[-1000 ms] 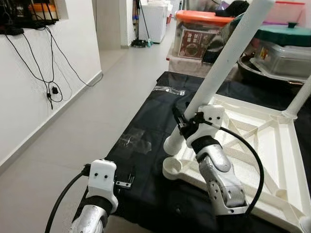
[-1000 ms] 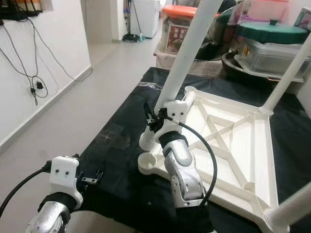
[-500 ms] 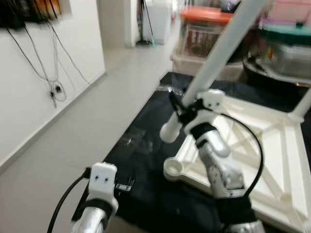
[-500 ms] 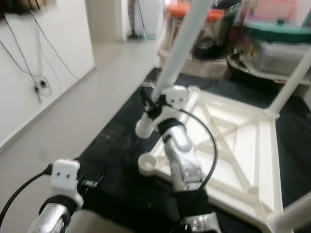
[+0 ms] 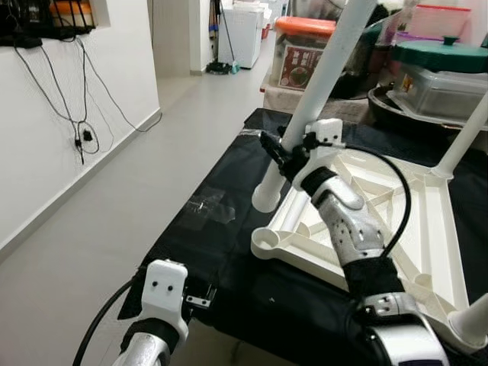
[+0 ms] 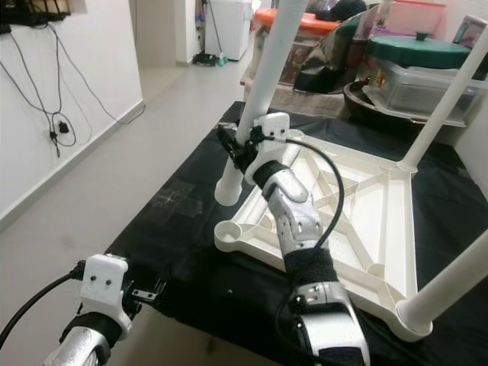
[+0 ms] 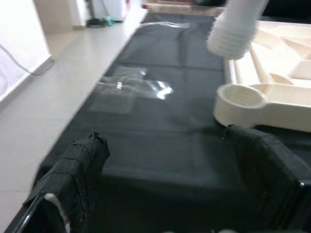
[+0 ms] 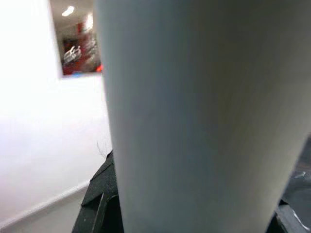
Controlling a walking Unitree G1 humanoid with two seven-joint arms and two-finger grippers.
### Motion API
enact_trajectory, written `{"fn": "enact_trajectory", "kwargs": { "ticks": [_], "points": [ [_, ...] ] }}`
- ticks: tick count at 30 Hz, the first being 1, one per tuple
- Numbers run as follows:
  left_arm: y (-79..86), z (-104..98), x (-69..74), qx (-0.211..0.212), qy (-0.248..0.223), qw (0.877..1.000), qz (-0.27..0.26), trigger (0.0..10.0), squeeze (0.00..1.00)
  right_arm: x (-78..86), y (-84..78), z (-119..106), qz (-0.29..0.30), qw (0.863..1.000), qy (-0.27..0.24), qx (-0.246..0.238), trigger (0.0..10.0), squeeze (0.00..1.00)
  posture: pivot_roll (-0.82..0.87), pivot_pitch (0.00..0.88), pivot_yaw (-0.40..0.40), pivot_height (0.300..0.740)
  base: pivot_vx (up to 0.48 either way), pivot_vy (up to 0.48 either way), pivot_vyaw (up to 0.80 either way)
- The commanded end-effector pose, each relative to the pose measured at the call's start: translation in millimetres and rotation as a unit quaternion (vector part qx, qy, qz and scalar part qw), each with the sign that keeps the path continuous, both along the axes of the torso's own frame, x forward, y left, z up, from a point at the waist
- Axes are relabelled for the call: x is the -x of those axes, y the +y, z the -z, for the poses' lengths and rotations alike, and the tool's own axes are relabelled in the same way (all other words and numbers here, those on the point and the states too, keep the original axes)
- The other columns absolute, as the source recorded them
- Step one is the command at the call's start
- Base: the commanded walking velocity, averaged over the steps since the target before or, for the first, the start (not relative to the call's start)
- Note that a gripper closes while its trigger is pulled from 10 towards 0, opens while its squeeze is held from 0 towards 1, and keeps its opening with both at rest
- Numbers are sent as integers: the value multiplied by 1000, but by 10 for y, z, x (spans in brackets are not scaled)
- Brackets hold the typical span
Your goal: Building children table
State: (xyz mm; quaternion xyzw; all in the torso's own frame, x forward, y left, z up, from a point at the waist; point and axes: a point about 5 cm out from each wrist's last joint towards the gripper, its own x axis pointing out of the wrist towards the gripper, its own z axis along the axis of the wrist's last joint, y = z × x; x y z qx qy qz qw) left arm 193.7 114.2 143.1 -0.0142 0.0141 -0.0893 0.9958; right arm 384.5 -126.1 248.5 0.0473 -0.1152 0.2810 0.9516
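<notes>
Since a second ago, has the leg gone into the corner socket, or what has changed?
No. The right gripper, clamped on the white leg, still holds its threaded end clear of the empty corner socket. The upturned tabletop stayed put.

I'm looking at a lived-in home, a hallway or storage corner by the look of it. Beyond my right gripper [image 5: 284, 158] stand stacked plastic storage boxes [image 5: 303, 53] with orange and green lids. Farther off sits a white appliance [image 5: 242, 30] by a doorway. Away to my left gripper's [image 5: 200, 292] side, cables [image 5: 80, 137] hang down a white wall above a tiled floor [image 5: 145, 191].
</notes>
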Motion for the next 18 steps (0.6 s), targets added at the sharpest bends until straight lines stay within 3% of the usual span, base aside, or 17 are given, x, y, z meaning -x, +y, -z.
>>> {"fn": "enact_trajectory", "kwargs": {
  "ticks": [1, 4, 6, 8, 11, 12, 18],
  "points": [
    [-14, -15, 54, -5, 9, 1000, 9, 10000, 0, -46, -63, 31, -30, 999, 24, 0, 10000, 0, 127, 153, -84, 740, 0, 0, 0],
    [-15, -33, 76, -5, 9, 1000, 13, 10000, 0, -62, -77, 50, -59, 997, 40, 3, 10000, 0, 129, 160, -81, 740, 0, 0, 0],
    [-19, -83, 110, -1, 9, 1000, 19, 10000, 0, -74, -152, 35, -126, 990, 62, -5, 10000, 0, 138, 192, -69, 740, 0, 0, 0],
    [-21, -97, 117, 0, 9, 1000, 20, 10000, 0, -74, -188, 16, -148, 987, 68, -13, 10000, 0, 138, 192, -69, 740, 0, 0, 0],
    [-29, -120, 133, 4, 9, 1000, 23, 10000, 0, -81, -249, -40, -167, 983, 67, -21, 10000, 0, 142, 201, -63, 740, 0, 0, 0],
    [-48, -146, 176, 7, 13, 999, 31, 10000, 0, -83, -366, -184, -201, 977, 60, -45, 10000, 0, 149, 222, -61, 740, 0, 0, 0],
    [-48, -157, 255, 8, 26, 999, 34, 10000, 0, -35, -448, -261, -268, 961, 50, -50, 10000, 0, 160, 245, -63, 740, 0, 0, 0]
  ]
}}
